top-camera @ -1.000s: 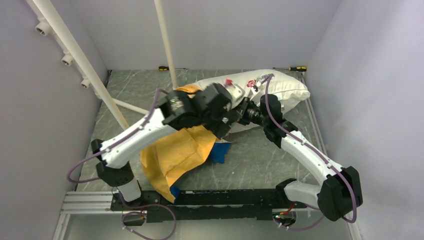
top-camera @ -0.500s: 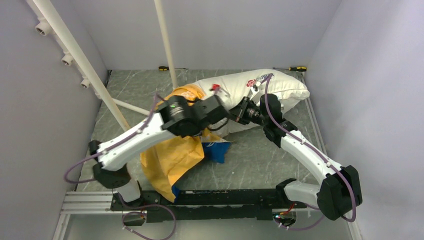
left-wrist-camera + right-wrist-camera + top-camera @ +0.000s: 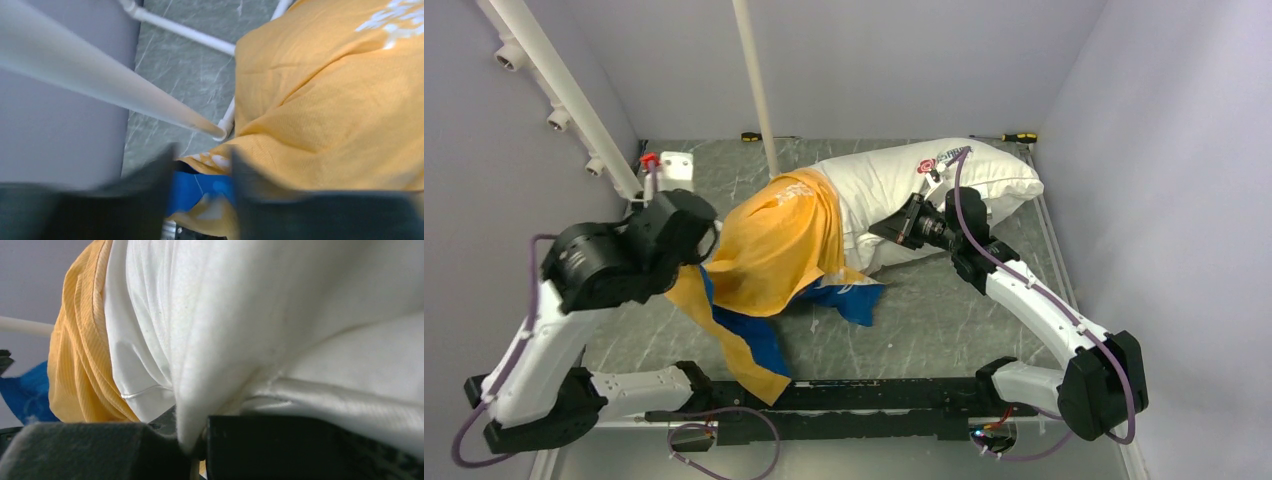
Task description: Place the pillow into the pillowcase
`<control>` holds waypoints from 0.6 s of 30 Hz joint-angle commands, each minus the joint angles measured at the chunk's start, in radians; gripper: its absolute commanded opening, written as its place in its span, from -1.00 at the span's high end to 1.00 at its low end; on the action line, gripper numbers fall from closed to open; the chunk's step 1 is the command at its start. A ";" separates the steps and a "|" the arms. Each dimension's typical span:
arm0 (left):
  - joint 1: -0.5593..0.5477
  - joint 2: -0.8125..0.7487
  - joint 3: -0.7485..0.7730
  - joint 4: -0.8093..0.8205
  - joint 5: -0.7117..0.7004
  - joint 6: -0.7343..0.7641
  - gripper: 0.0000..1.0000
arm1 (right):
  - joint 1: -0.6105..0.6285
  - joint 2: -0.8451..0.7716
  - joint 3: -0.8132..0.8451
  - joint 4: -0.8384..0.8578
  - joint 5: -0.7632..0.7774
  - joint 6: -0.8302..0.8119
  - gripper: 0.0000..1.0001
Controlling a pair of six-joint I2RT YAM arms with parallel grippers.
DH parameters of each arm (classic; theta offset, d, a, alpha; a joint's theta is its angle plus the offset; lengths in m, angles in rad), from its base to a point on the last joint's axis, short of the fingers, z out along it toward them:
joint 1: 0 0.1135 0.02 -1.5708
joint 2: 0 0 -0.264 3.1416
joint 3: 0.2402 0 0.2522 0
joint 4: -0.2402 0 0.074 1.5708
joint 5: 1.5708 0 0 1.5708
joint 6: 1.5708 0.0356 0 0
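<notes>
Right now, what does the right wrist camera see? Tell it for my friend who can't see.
The right gripper pinches a fold of the plump white pillow, which fills most of the view. At the left, the yellow-orange pillowcase lies against the pillow, with some blue behind it.

The overhead view looks down from behind; both close wrist views share the pillowcase (image 3: 774,240).

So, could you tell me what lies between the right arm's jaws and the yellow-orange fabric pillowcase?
Only a bare stretch of the plump white pillow; the top and right wrist views both show it.
</notes>
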 commanded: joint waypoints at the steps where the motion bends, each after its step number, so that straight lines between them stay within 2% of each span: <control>1: 0.041 0.120 -0.029 -0.103 -0.037 0.105 -0.57 | 0.000 0.005 0.048 0.084 -0.023 -0.001 1.00; 2: 0.041 0.141 -0.009 -0.101 -0.031 0.112 -0.92 | 0.000 0.004 0.048 0.087 -0.024 0.002 1.00; 3: 0.042 0.160 0.022 -0.095 -0.020 0.128 -0.98 | -0.001 0.005 0.047 0.085 -0.025 0.003 1.00; 6: 0.038 0.199 0.093 -0.028 0.042 0.253 -0.99 | -0.001 0.017 0.057 0.081 -0.037 0.005 1.00; 10: 0.009 0.215 0.106 0.180 0.179 0.505 -0.97 | -0.001 0.030 0.066 0.079 -0.049 0.012 1.00; 12: -0.033 0.230 0.095 0.267 0.280 0.599 -0.96 | -0.003 0.035 0.069 0.078 -0.052 0.014 1.00; 16: -0.180 0.264 0.036 0.418 0.389 0.757 -0.96 | -0.005 0.053 0.073 0.086 -0.070 0.023 1.00; 18: -0.218 0.282 0.000 0.468 0.466 0.827 -0.98 | -0.010 0.062 0.072 0.094 -0.080 0.031 1.00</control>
